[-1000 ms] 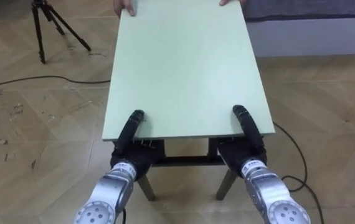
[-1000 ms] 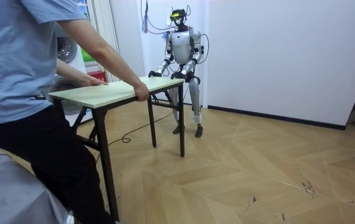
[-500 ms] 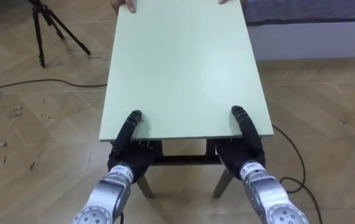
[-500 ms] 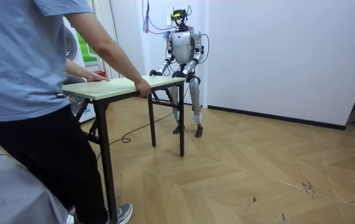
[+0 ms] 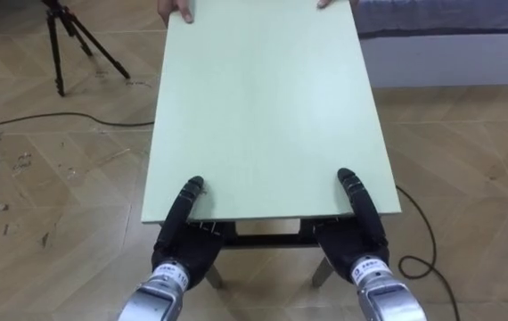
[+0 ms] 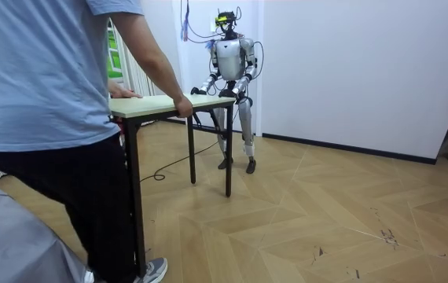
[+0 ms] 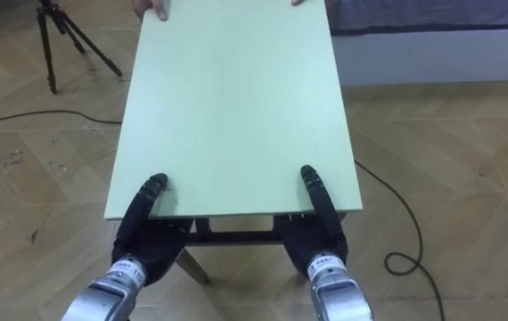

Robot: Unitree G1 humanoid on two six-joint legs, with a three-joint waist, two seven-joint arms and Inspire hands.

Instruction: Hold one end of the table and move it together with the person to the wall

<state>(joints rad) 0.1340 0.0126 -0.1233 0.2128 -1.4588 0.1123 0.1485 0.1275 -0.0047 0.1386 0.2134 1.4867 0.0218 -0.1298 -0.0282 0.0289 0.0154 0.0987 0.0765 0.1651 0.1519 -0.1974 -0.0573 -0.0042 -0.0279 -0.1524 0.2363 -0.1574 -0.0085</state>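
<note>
While we hold the table (image 5: 263, 107) by its near short edge, our left hand (image 5: 185, 234) and right hand (image 5: 358, 227) each pinch the board, thumb laid on top and the rest tucked beneath. The person's hands (image 5: 176, 9) grip the far edge. Our hold looks shallow, so we judge that a sudden pull from the far side could slide the edge out from under our thumbs. Uneven pace could tilt the top, and swinging wide to our left could catch a leg on the tripod (image 5: 62, 36).
</note>
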